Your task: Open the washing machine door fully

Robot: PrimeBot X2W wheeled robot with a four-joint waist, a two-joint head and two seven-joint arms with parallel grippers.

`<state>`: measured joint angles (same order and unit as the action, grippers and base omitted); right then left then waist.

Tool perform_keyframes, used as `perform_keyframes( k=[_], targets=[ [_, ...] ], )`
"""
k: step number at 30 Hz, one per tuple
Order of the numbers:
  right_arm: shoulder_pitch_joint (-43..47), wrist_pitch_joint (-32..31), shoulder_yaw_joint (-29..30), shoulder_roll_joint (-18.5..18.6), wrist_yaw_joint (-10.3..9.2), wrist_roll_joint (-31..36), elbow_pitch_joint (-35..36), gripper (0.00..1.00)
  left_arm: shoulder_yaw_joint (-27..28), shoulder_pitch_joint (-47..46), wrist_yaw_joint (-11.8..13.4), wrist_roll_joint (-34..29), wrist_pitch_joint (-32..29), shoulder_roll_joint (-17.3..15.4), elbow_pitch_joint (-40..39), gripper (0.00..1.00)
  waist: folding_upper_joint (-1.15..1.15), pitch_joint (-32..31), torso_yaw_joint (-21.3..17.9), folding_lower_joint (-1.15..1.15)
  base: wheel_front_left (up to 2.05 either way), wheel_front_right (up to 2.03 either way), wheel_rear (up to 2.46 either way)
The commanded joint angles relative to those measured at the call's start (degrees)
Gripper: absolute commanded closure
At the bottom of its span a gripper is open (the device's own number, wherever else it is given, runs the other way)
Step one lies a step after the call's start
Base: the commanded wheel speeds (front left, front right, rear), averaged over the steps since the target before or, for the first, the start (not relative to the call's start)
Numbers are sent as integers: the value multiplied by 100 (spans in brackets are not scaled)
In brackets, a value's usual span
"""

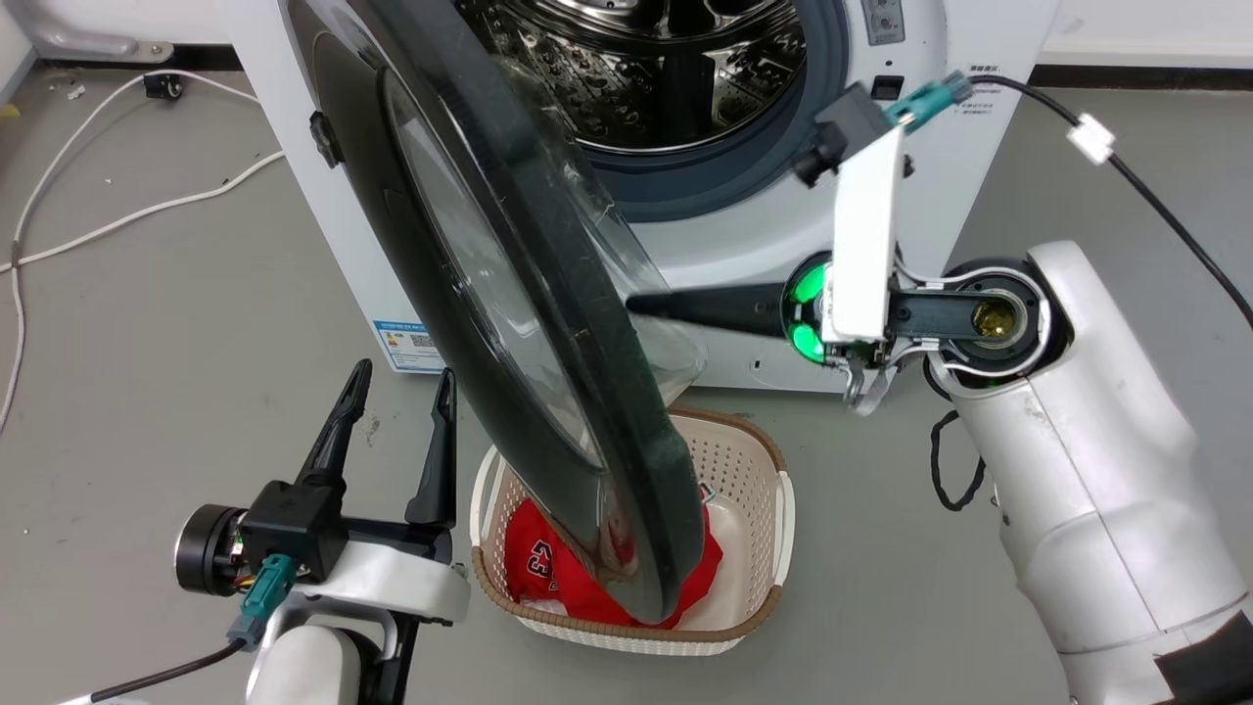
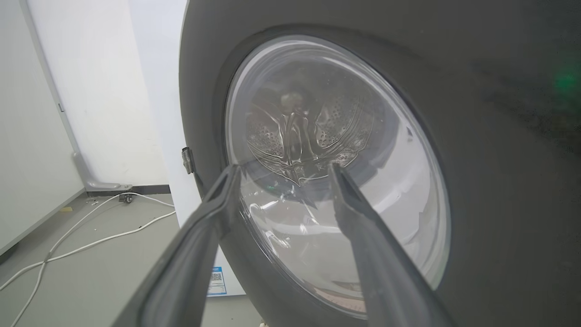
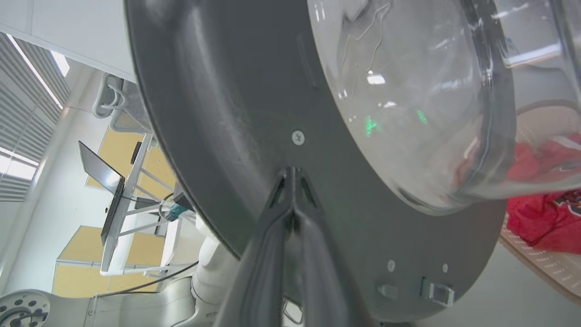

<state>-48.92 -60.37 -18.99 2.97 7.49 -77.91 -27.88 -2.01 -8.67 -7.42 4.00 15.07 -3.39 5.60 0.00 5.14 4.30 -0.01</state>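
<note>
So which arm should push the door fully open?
Probably right. The right gripper, shut, has its tips against the inner face of the washing machine door; the left gripper hangs open on the outer side, apart from it.

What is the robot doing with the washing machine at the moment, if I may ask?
The robot is opening the washing machine door. Its right gripper is shut, with the fingertips apparently pressed against the door's inner face, beside the glass bowl. The door stands partly open, above a laundry basket that holds a red garment. The left gripper is open and holds nothing, on the door's outer side.
</note>
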Motion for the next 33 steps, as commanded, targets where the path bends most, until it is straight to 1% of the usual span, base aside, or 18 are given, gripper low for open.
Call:
perform_keyframes(
  k=[1,4,9,10,11,12,13,19,25,29,31,33],
  targets=[
    [138,227,72,-15,0,18,60,100,10,59,-12,-24,15,8,8,0,0,-22,-12,1,0,0,0],
    [338,1118,297,-14,0,116,201,100,31,100,-12,-17,15,13,16,0,0,-74,-37,1,0,0,0],
    [889,2815,877,-13,0,236,409,100,101,198,0,-33,15,24,3,0,0,-178,-112,1,0,0,0],
    [1038,3101,970,-13,0,249,450,94,111,234,1,-39,15,25,2,0,0,-197,-131,1,0,0,0],
    [1203,3397,1058,-13,1,302,524,65,122,269,1,-44,15,26,9,0,0,-231,-145,1,0,0,0],
    [1386,3657,1139,-13,1,342,597,23,130,308,1,-54,15,26,21,0,0,-278,-158,1,0,0,0],
    [1577,3895,1215,-14,0,328,673,0,143,338,2,-62,15,26,22,0,0,-301,-171,1,0,0,0],
    [2759,5096,1503,-13,1,189,1166,0,197,517,4,-85,15,31,38,0,0,-445,-215,1,0,0,0],
    [3870,6178,1591,-10,0,34,1567,0,218,589,3,-72,15,36,61,0,0,-510,-211,1,0,0,0],
    [4365,7012,1654,-9,0,596,1711,0,219,622,3,-76,15,38,70,0,0,-528,-214,1,0,0,0],
    [4522,7332,1770,9,0,1189,1748,0,218,627,2,-83,15,39,67,0,0,-531,-217,1,0,0,0],
    [4627,7478,1963,4,0,1794,1824,0,227,630,1,-91,15,40,61,0,0,-525,-229,1,0,0,0]
  ],
)
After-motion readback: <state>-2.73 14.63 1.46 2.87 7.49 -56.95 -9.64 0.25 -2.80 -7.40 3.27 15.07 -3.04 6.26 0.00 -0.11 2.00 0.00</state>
